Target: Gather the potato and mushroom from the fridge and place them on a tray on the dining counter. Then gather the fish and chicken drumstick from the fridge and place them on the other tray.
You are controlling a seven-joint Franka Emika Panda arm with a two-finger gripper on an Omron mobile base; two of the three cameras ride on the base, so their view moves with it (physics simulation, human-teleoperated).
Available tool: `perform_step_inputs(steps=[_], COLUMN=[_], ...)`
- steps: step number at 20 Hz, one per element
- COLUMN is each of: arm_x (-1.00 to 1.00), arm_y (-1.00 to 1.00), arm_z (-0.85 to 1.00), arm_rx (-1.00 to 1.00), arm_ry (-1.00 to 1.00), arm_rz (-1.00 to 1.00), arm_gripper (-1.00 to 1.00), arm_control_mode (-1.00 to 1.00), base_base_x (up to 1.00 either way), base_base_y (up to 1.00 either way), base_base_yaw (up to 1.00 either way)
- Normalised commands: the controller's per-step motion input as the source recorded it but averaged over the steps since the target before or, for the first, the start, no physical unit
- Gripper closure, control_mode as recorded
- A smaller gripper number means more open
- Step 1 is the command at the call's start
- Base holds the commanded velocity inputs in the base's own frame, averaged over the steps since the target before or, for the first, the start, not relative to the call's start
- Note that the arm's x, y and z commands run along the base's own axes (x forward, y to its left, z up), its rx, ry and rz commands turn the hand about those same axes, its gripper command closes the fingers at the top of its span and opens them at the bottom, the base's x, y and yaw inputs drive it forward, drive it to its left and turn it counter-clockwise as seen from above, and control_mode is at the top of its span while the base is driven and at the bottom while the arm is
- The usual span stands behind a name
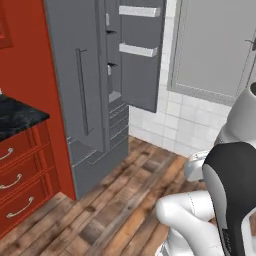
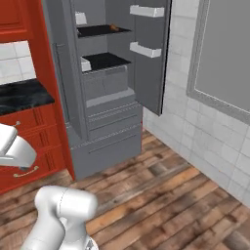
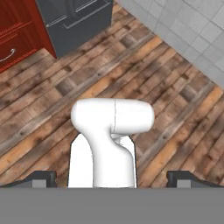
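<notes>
The grey fridge (image 1: 80, 75) stands ahead with its right door (image 2: 151, 58) swung open and its left door open too; the two drawers (image 2: 105, 139) below are closed. On the upper shelf lies a small brown item (image 2: 114, 28) that is too small to name. The potato, mushroom, fish, chicken drumstick, tray and dining counter are out of view. My gripper (image 3: 111, 178) is open, its fingertips (image 3: 43, 177) wide apart with nothing between them. It points down at the wooden floor, well short of the fridge base (image 3: 78, 17).
A red cabinet with drawers (image 1: 20, 185) and a black top (image 2: 22, 95) adjoins the fridge on the left. A white tiled wall (image 2: 210, 141) with a grey framed panel (image 1: 215, 45) runs on the right. Wooden floor (image 2: 161, 195) lies open before the fridge.
</notes>
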Motion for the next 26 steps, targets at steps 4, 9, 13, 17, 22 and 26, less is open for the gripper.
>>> perform_step_inputs(steps=[4,9,13,17,22,26], arm_x=[0.00,0.00,0.00,0.00,0.00,0.00], arm_y=[0.00,0.00,0.00,0.00,0.00,0.00], arm_z=[0.00,0.00,0.00,0.00,0.00,0.00], arm_rx=[0.00,0.00,0.00,0.00,0.00,0.00], arm_ry=[0.00,0.00,0.00,0.00,0.00,0.00], arm_rz=[0.00,0.00,0.00,0.00,0.00,0.00], arm_gripper=[-1.00,-1.00,-1.00,-1.00,-1.00,-1.00], arm_control_mode=[1.00,1.00,1.00,1.00,1.00,1.00], base_base_x=[0.16,0.20,0.37,0.53,0.54,0.48], base_base_y=[-0.74,-0.73,-0.65,-0.58,-0.56,-0.63], base_base_yaw=[0.38,0.38,0.38,0.38,0.38,0.36])
